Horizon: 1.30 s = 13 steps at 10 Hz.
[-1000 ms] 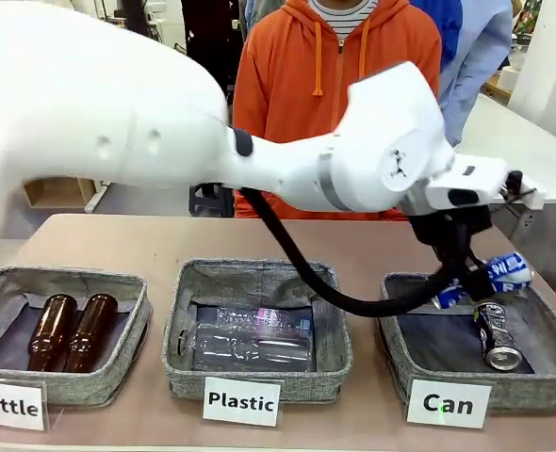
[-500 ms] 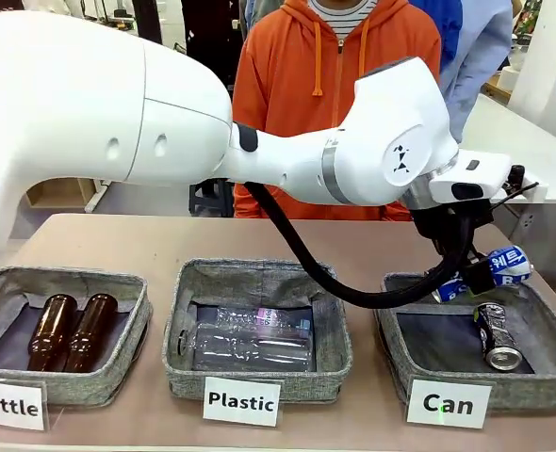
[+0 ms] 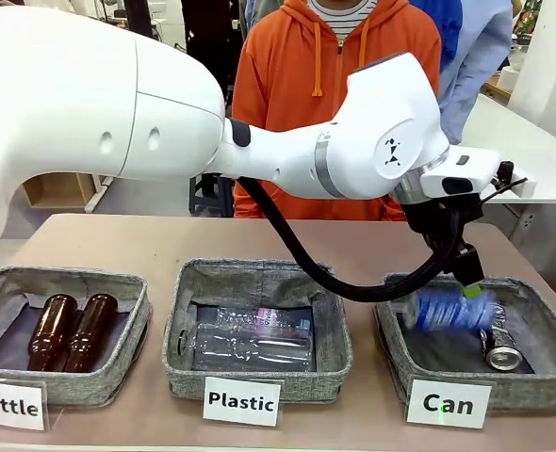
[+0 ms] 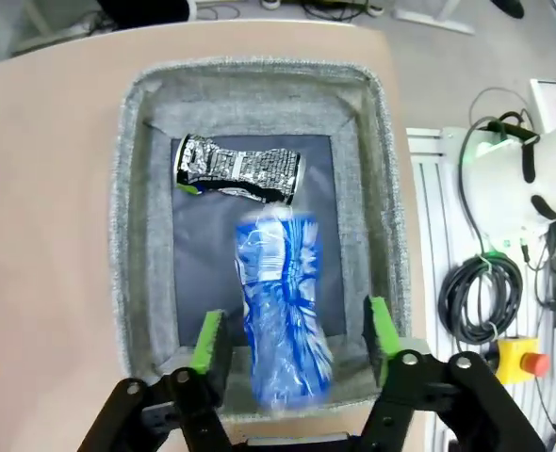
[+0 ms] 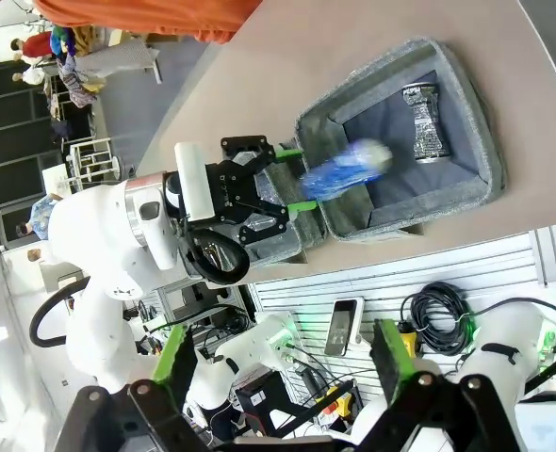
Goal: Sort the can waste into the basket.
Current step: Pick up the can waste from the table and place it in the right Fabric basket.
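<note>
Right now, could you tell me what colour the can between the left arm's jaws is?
The can is blue with white markings, clearest in the left wrist view.

The blue can (image 3: 445,310) is just a motion smear in the front view, so its lettering can't be read, and whether it touches the Can basket (image 3: 542,299) floor can't be told. It's smeared in the left wrist view too, lower end blurred between the left claw's fingers. The blue blur covers part of the dark can (image 3: 498,345). The picture's right edge crops the basket's corner. The right claw's base is cut at the bottom edge.
</note>
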Motion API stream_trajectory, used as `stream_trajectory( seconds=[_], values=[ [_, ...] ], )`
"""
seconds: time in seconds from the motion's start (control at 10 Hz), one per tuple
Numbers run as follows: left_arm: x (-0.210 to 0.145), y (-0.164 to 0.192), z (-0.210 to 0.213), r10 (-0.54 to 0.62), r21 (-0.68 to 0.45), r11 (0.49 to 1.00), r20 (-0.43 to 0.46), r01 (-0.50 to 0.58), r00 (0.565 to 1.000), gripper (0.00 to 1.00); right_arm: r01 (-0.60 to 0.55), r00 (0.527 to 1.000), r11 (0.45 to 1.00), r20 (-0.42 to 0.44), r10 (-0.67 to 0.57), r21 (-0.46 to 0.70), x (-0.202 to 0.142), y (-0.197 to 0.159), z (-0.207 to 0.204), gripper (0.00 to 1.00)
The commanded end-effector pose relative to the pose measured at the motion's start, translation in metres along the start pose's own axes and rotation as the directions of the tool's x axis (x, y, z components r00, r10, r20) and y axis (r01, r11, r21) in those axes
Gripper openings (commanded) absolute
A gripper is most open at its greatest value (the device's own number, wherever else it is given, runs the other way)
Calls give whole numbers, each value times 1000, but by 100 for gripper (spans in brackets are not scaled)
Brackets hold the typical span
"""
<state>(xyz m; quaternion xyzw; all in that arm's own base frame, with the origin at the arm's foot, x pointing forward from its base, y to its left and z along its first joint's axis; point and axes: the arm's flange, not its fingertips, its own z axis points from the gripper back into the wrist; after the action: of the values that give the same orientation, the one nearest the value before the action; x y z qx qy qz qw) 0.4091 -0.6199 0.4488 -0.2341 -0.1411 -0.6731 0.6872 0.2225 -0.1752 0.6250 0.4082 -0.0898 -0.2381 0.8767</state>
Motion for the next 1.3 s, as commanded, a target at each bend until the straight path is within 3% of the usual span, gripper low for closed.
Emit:
stream_trajectory(
  seconds=[0.0, 0.4, 0.5, 0.7, 0.8, 1.0, 1.2],
  values=[
    [0, -2, 7, -18, -36, 999, 19, 19, 1000, 100, 14, 1000, 1000, 2, -14, 12, -1, 1, 1, 100],
    [-3, -3, 20, 28, -27, 999, 18, -28, 999, 100, 14, 1000, 1000, 2, -14, 12, -1, 1, 1, 100],
    [-9, -3, 37, 71, -25, 997, -29, -71, 997, 100, 0, 1000, 1000, 0, 0, 0, 0, 0, 0, 100],
    [-30, -2, 101, 176, 4, 984, -32, -176, 984, 100, -40, 998, 999, -53, 41, 25, 7, 7, -18, 100],
    [-47, 1, 145, 285, 41, 958, 15, -285, 958, 100, -60, 993, 998, -96, 62, 28, 11, 16, -37, 100],
    [-91, 5, 216, 453, -18, 891, 105, -453, 885, 100, -107, 976, 994, -189, 107, 10, 14, 41, -84, 100],
    [-156, 12, 276, 582, -99, 812, 214, -575, 785, 100, -162, 944, 986, -285, 165, 37, 16, 75, -146, 100]
  ],
)
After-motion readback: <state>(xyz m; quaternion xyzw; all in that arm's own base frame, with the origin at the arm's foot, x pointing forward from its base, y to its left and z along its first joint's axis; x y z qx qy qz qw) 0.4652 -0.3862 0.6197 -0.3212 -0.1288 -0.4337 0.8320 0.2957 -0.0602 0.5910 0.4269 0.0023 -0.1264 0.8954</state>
